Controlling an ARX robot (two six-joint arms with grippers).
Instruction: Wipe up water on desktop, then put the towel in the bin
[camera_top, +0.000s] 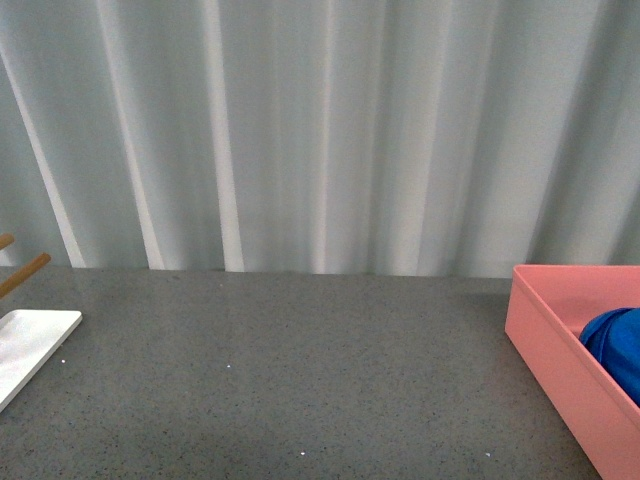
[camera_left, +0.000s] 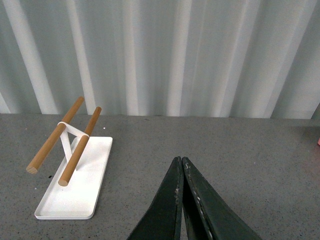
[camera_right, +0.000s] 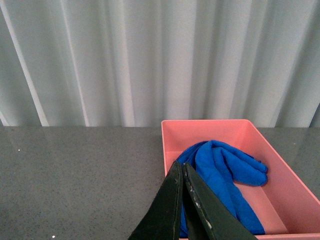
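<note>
front: counter (camera_top: 300, 380) bare mid-scene, bin (camera_top: 560, 360) at far right w/ towel (camera_top: 615, 350) inside. left wrist: my left fingers (camera_left: 181, 161) clenched on nothing, white board w/ wooden rack (camera_left: 75, 185) off to their left. right wrist: right fingers (camera_right: 181, 166) clenched, empty; towel bunched in bin just beyond them, right arm nearer.

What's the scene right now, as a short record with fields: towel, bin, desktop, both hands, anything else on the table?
towel: blue towel lies bunched inside the bin
bin: pink bin sits at the desktop's right side, upright
desktop: dark grey speckled desktop; no puddle visible
left hand: left hand shut, empty, above the desktop
right hand: right hand shut, holding nothing, in front of the bin
other: white tray with a wooden two-bar rack at the left
backdrop: pale curtain
</note>
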